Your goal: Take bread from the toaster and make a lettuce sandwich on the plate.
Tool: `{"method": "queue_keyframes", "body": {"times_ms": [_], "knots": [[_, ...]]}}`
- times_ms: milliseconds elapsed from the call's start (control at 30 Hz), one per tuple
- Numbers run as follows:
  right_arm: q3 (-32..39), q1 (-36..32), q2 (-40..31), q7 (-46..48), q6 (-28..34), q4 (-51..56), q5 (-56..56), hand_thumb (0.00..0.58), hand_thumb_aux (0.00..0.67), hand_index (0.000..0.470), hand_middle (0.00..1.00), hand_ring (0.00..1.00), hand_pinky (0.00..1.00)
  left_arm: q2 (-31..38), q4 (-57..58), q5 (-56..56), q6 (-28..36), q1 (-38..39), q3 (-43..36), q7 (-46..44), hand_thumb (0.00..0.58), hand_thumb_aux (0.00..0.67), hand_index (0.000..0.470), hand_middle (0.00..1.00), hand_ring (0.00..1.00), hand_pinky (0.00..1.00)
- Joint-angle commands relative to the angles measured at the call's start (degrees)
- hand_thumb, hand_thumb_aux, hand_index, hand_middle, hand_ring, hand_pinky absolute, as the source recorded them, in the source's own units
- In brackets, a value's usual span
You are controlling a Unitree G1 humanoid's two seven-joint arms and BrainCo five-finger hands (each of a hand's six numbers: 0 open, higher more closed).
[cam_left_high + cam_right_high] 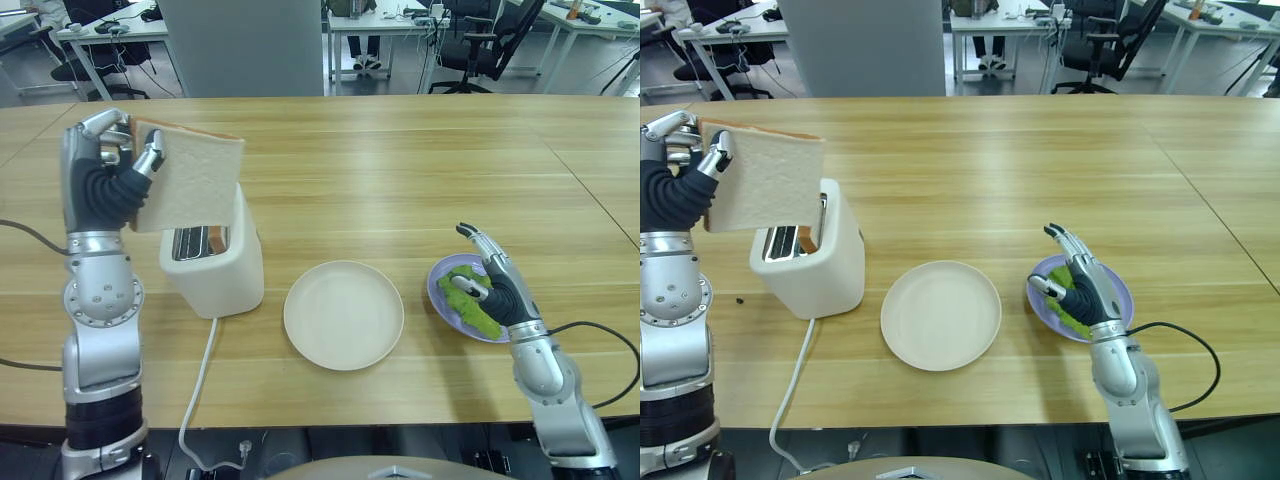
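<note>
Hands: two, one at each side of the wooden table (420, 170).
Left hand (105, 178): raised above the table's left side, fingers closed on the left edge of a bread slice.
Bread slices (197, 182): two, one white with a brown crust along the top edge. It is held upright, clear of the toaster, just above and in front of its slots.
Toaster (228, 278): one, white, with two slots on top. It stands left of centre under the lifted slice. A brown-orange edge shows in one slot; it is the second slice.
Cord (198, 385): one, white, running from the toaster's base off the near table edge.
Plate (343, 315): one, cream and round, bare. It sits at centre front, just right of the toaster and apart from it.
Purple dish (434, 283): one, right of the plate, near but not touching.
Lettuce (480, 318): green leaves heaped on the purple dish; count not readable.
Right hand (503, 288): over the purple dish, fingers stretched out and uncurled, thumb hovering above the lettuce, gripping nothing.
</note>
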Motion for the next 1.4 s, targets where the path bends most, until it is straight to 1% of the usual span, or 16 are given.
{"method": "queue_keyframes", "body": {"times_ms": [33, 233, 400, 667, 767, 800, 933, 967, 1000, 1033, 1100, 1133, 1167, 1200, 1233, 1400], "knots": [[0.0, -0.7, -5.0, -0.1, 2.0, 4.6, -7.6, 0.000, 0.000, 0.000, 0.00, 0.00, 0.00, -4.4, -6.2, -3.5, 7.2, 1.3, -4.5, -3.7, 0.580, 0.670, 0.460, 1.00, 1.00, 1.00], [3.3, -3.2, -11.6, -1.7, 3.7, 14.9, -16.4, 0.000, 0.000, 0.000, 0.00, 0.00, 0.00, -14.3, -12.9, -3.1, 15.2, 8.5, -15.2, -4.5, 0.580, 0.670, 0.460, 1.00, 1.00, 1.00], [5.8, -4.7, -12.7, -3.6, 6.2, 21.2, -20.1, 0.000, 0.000, 0.000, 0.00, 0.00, 0.00, -18.6, -11.9, 0.8, 15.7, 14.0, -24.0, -3.7, 0.580, 0.670, 0.460, 1.00, 1.00, 1.00], [9.6, -7.7, -13.4, -5.4, 8.6, 28.1, -22.4, 0.000, 0.000, 0.000, 0.00, 0.00, 0.00, -21.8, -4.9, 3.2, 14.5, 17.1, -27.4, -1.3, 0.580, 0.670, 0.460, 1.00, 1.00, 1.00], [11.0, -8.3, -13.6, -5.3, 9.3, 30.1, -22.9, 0.104, 0.063, 0.043, 0.00, 0.00, 0.00, -22.6, -0.4, 4.1, 13.2, 17.2, -27.7, 0.3, 0.580, 0.670, 0.460, 1.00, 1.00, 1.00], [11.4, -8.3, -13.7, -5.2, 9.6, 30.4, -23.1, 0.104, 0.063, 0.043, 0.00, 0.00, 0.00, -22.8, 1.2, 4.3, 12.7, 17.2, -27.8, 0.8, 0.580, 0.670, 0.460, 1.00, 1.00, 1.00], [12.8, -8.3, -14.4, -5.0, 11.0, 31.2, -24.0, 0.164, 0.102, 0.070, 0.00, 0.00, 0.00, -23.2, 7.5, 4.9, 10.8, 16.8, -27.9, 2.1, 0.580, 0.670, 0.460, 1.00, 1.00, 1.00], [13.1, -8.3, -14.6, -4.8, 11.4, 31.3, -24.1, 0.297, 0.202, 0.139, 0.00, 0.00, 0.00, -23.3, 9.1, 5.0, 10.4, 16.7, -28.0, 2.3, 0.580, 0.670, 0.460, 1.00, 1.00, 1.00], [13.4, -8.2, -14.8, -4.6, 11.7, 31.4, -24.0, 0.349, 0.247, 0.170, 0.00, 0.00, 0.00, -23.3, 10.5, 5.1, 10.0, 16.6, -28.1, 2.5, 0.580, 0.670, 0.460, 1.00, 1.00, 1.00], [13.7, -8.1, -14.9, -4.5, 12.1, 31.5, -24.0, 0.438, 0.339, 0.233, 0.00, 0.00, 0.00, -23.4, 11.8, 5.1, 9.6, 16.5, -28.1, 2.7, 0.580, 0.670, 0.460, 1.00, 1.00, 1.00], [14.1, -7.9, -15.2, -4.3, 12.5, 31.5, -23.9, 0.494, 0.413, 0.283, 0.00, 0.00, 0.00, -23.5, 14.4, 5.5, 9.1, 16.3, -28.5, 2.8, 0.580, 0.670, 0.460, 1.00, 1.00, 1.00], [14.3, -7.9, -15.3, -4.3, 12.7, 31.5, -24.0, 0.494, 0.413, 0.283, 0.00, 0.00, 0.00, -23.6, 15.6, 5.7, 8.8, 16.3, -28.8, 2.9, 0.580, 0.670, 0.460, 1.00, 1.00, 1.00], [14.5, -7.9, -15.4, -4.3, 12.9, 31.5, -24.0, 0.576, 0.612, 0.420, 0.00, 0.00, 0.00, -23.6, 16.6, 5.9, 8.5, 16.3, -29.2, 2.9, 0.580, 0.670, 0.460, 1.00, 1.00, 1.00], [14.6, -7.9, -15.4, -4.3, 13.0, 31.5, -23.9, 0.576, 0.612, 0.420, 0.00, 0.00, 0.00, -23.6, 17.5, 6.0, 8.2, 16.3, -29.6, 3.0, 0.580, 0.670, 0.460, 1.00, 1.00, 1.00], [14.6, -7.9, -15.4, -4.3, 13.2, 31.5, -23.7, 0.580, 0.670, 0.460, 0.00, 0.00, 0.00, -23.6, 18.4, 6.2, 8.0, 16.2, -30.0, 3.0, 0.580, 0.670, 0.460, 1.00, 1.00, 1.00], [14.3, -7.3, -15.6, -4.2, 13.7, 30.1, -23.0, 0.580, 0.670, 0.460, 0.00, 0.00, 0.00, -22.8, 20.8, 7.9, 7.0, 15.8, -32.5, 2.1, 0.580, 0.670, 0.460, 1.00, 1.00, 1.00]]}}
